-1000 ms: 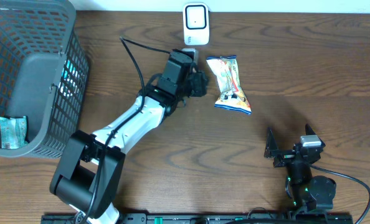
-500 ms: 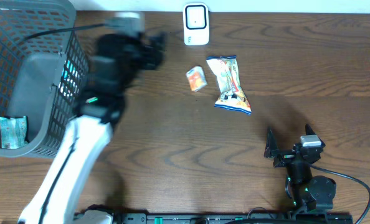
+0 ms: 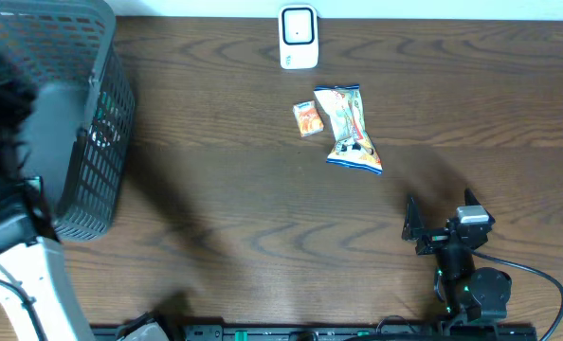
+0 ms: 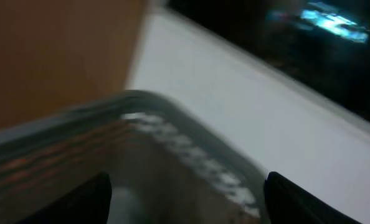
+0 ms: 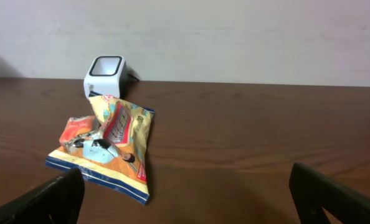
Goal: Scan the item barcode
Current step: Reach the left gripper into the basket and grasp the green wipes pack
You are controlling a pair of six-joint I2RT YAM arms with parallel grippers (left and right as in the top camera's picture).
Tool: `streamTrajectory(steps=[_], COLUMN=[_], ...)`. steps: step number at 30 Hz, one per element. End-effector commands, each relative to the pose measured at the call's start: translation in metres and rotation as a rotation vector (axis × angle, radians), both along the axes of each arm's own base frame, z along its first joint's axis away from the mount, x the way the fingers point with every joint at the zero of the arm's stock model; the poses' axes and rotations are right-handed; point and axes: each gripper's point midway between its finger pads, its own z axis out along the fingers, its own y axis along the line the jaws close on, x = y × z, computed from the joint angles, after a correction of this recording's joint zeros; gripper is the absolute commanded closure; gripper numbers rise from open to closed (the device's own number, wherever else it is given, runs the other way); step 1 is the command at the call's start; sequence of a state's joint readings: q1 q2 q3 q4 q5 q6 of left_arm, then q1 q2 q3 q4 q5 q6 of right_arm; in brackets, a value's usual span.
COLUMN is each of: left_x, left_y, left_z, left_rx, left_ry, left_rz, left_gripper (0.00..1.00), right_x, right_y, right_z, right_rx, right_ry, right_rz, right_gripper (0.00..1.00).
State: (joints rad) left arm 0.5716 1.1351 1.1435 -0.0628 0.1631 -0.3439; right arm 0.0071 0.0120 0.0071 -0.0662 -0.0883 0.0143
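Note:
A small orange packet (image 3: 307,119) lies on the table, just left of a yellow and blue snack bag (image 3: 348,128). Both are in the right wrist view too: the packet (image 5: 79,130) and the bag (image 5: 113,149). The white barcode scanner (image 3: 299,38) stands at the back edge, behind them. My left gripper (image 4: 185,202) is open and empty, blurred, over the grey basket's rim (image 4: 172,118) at the far left. My right gripper (image 5: 188,205) rests open and empty at the front right, facing the bag from a distance.
The grey mesh basket (image 3: 101,114) fills the far left of the table. The left arm's white link (image 3: 26,275) crosses the front left corner. The right arm's base (image 3: 471,289) sits at the front edge.
My left arm has swung fast from beside the scanner to the basket on the far left. The orange packet it carried now lies beside the snack bag. The right arm has not moved.

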Motion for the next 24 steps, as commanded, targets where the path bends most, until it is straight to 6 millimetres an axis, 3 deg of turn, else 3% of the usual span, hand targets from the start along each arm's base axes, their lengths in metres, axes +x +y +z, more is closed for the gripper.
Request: streamTrajectory(steps=[1, 4, 8, 12, 16, 24], left_x=[-0.012, -0.022, -0.046, -0.060, -0.067, -0.078], left_y=[0.039, 0.069, 0.088, 0.098, 0.102, 0.102], left_z=[-0.029, -0.087, -0.171, -0.218, -0.252, -0.288], left_rx=[-0.086, -0.163, -0.191, -0.175, -0.078, -0.011], left_ry=[0.075, 0.249, 0.593, 0.804, 1.012, 1.203], left_rz=[0.091, 0.182, 0.270, 0.296, 0.199, 0.106], left_gripper=[0.23, 0.23, 0.23, 0.23, 0.23, 0.19], right_x=[0.000, 0.000, 0.000, 0.000, 0.000, 0.000], right_y=[0.001, 0.001, 0.001, 0.001, 0.001, 0.001], right_z=[0.000, 0.000, 0.000, -0.001, 0.000, 0.000], right_rx=[0.003, 0.003, 0.003, 0.003, 0.003, 0.003], right_ry=[0.001, 0.001, 0.001, 0.001, 0.001, 0.001], right_rz=[0.000, 0.000, 0.000, 0.000, 0.000, 0.000], right_gripper=[0.01, 0.01, 0.01, 0.01, 0.01, 0.01])
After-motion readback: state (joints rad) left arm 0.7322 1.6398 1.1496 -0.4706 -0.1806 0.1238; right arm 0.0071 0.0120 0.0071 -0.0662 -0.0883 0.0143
